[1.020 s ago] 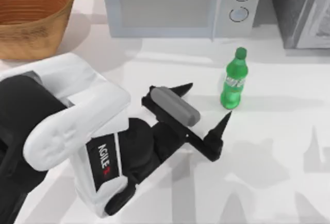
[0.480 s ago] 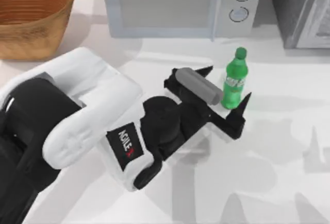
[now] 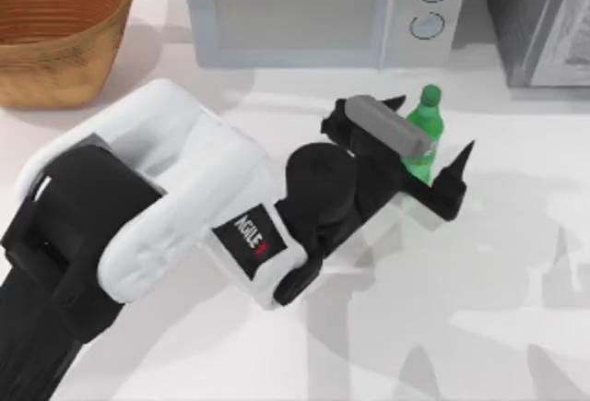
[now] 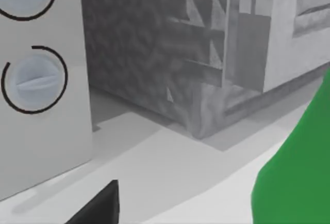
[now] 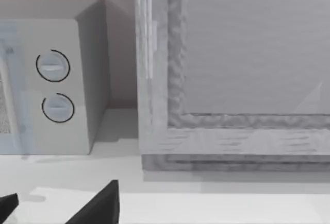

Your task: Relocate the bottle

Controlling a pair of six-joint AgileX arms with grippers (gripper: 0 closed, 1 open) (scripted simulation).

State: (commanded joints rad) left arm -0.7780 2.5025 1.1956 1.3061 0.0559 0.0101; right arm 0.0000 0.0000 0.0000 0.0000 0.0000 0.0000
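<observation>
Green bottle (image 3: 425,139) stands upright on the white surface (image 3: 516,263), just in front of the microwave (image 3: 318,9) near its dials; over the last second the left gripper (image 3: 431,147) has advanced from short of the bottle to straddling it, so the approach looks done and the grasp is next. Gripper is spread wide, one finger each side of the bottle, nothing held yet, contact can't be confirmed. Right gripper (image 5: 56,206) sits parked facing the grey cabinet, fingers apart; wicker basket (image 3: 55,23) far left, well clear.
</observation>
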